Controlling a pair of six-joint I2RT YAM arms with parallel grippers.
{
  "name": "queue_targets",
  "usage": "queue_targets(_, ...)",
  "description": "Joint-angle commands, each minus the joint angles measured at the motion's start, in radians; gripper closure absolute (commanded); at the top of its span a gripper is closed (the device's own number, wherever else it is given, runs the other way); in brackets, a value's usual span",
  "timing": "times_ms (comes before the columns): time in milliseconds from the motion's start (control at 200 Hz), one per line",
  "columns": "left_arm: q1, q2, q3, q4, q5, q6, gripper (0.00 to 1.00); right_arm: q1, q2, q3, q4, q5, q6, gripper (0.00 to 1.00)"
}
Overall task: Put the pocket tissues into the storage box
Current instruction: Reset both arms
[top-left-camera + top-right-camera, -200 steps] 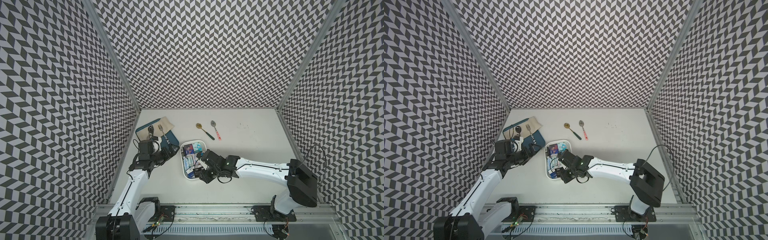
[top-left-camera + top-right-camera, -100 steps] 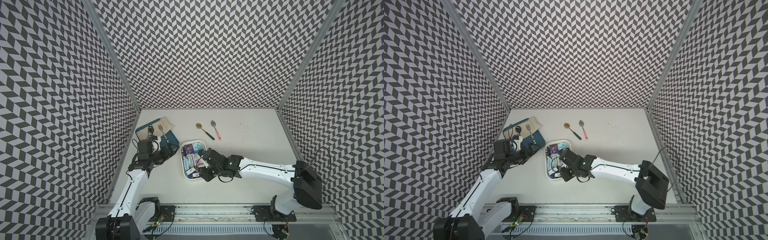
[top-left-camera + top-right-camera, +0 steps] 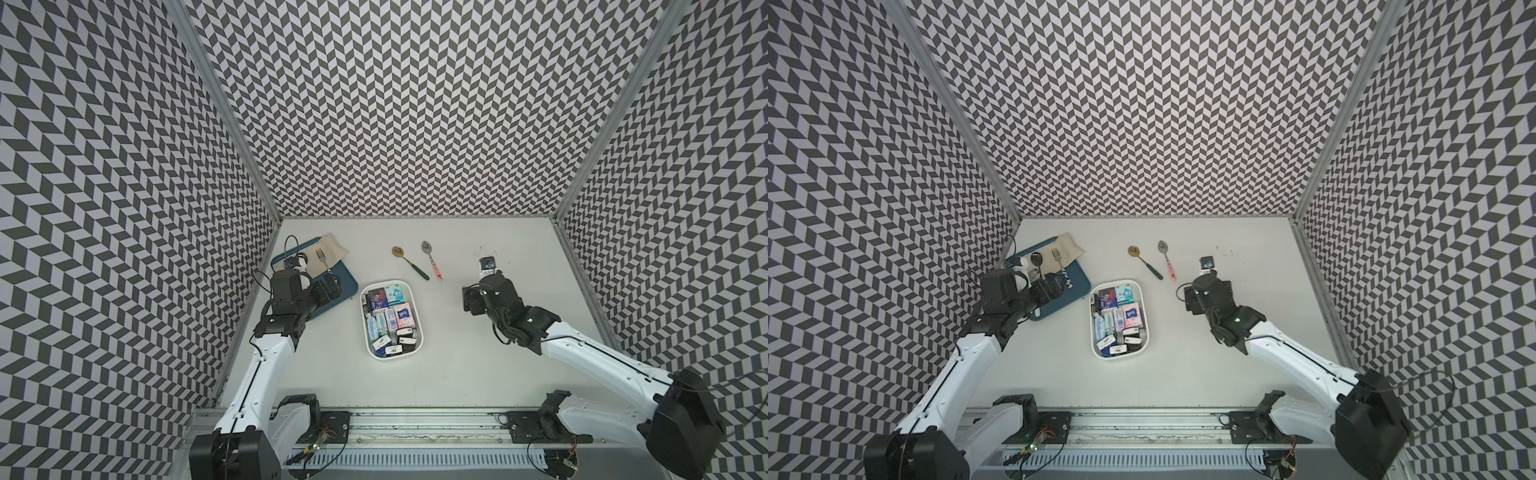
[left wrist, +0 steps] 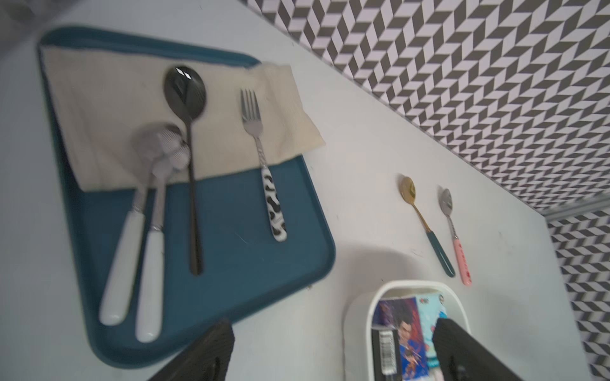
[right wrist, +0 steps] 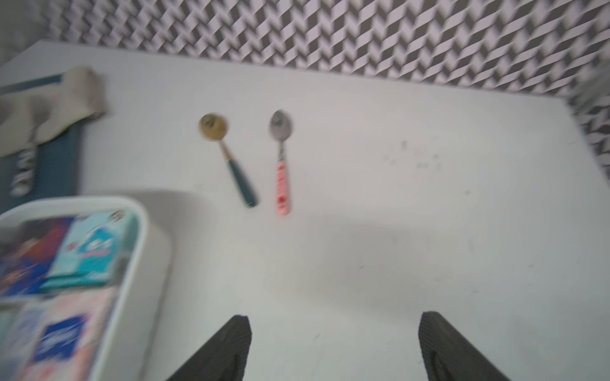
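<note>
Every packet I can find is in the storage box (image 3: 394,358), which sits mid-bench. The pocket tissues (image 3: 388,320) fill it in a loose jumble, some flat, some on edge, with the black ones crowded at the near end. I see none loose on the bench (image 3: 457,374) in either top view, so I judge the job done or nearly so.

The right gripper (image 5: 335,318) hangs over bare bench, well apart from the box, jaws spread wide with nothing between them. The left gripper (image 4: 333,330) is also spread and empty, poised between the blue tray (image 4: 231,247) and the box's far corner. In its wrist view one finger (image 4: 462,349) overlaps the box rim, but I can't tell how high above it.

That finger is my main worry. If I lower or swing the left arm carelessly, it could clip the rim, shove the light box, or tip an on-edge packet over the low wall. Pressing the pile to tidy it could also squeeze a slippery packet out.

On the right, the gold spoon (image 5: 213,125) and the pink-handled spoon (image 5: 281,127) lie ahead. That wrist view is blurred, so I can't judge clearance, and a low pass forward would scatter them.
</note>
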Motion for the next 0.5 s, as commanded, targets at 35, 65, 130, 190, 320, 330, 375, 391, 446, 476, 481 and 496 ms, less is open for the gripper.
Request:
queue_targets(35, 0.006, 0.078, -0.016, 0.231, -0.168, 0.202, 0.0, -0.21, -0.084, -0.187, 0.493, 0.032, -0.214, 0.11)
queue_targets(65, 0.006, 0.089, -0.047, 0.294, -0.169, 0.217, 0.0, -0.263, -0.082, -0.217, 0.545, 0.003, -0.21, 0.11)
queue_targets(130, 0.002, 0.12, -0.114, 0.44, -0.157, 0.238, 0.0, -0.372, -0.053, -0.25, 0.61, -0.069, -0.184, 0.11)
queue_targets(190, -0.011, 0.153, -0.171, 0.58, -0.163, 0.271, 0.0, -0.448, -0.007, -0.254, 0.63, -0.118, -0.16, 0.11)
queue_targets(320, -0.023, 0.215, -0.277, 0.872, -0.184, 0.347, 0.0, -0.526, 0.082, -0.301, 0.78, -0.179, -0.145, 0.12)
queue_targets(330, -0.023, 0.224, -0.285, 0.896, -0.183, 0.351, 0.0, -0.527, 0.086, -0.311, 0.806, -0.181, -0.142, 0.12)
queue_targets(375, -0.023, 0.264, -0.312, 0.985, -0.181, 0.371, 0.0, -0.533, 0.106, -0.365, 0.954, -0.192, -0.136, 0.12)
queue_targets(391, -0.023, 0.278, -0.318, 1.01, -0.18, 0.374, 0.0, -0.534, 0.116, -0.381, 1.004, -0.195, -0.138, 0.12)
queue_targets(446, -0.023, 0.334, -0.335, 1.096, -0.176, 0.38, 0.0, -0.534, 0.161, -0.43, 1.173, -0.197, -0.157, 0.12)
queue_targets(476, -0.025, 0.364, -0.342, 1.143, -0.173, 0.383, 0.0, -0.536, 0.199, -0.442, 1.251, -0.191, -0.144, 0.11)
queue_targets(481, -0.025, 0.367, -0.343, 1.151, -0.173, 0.383, 0.0, -0.537, 0.205, -0.442, 1.259, -0.192, -0.14, 0.11)
queue_targets(496, -0.025, 0.381, -0.347, 1.169, -0.174, 0.382, 0.0, -0.543, 0.223, -0.442, 1.279, -0.2, -0.134, 0.11)
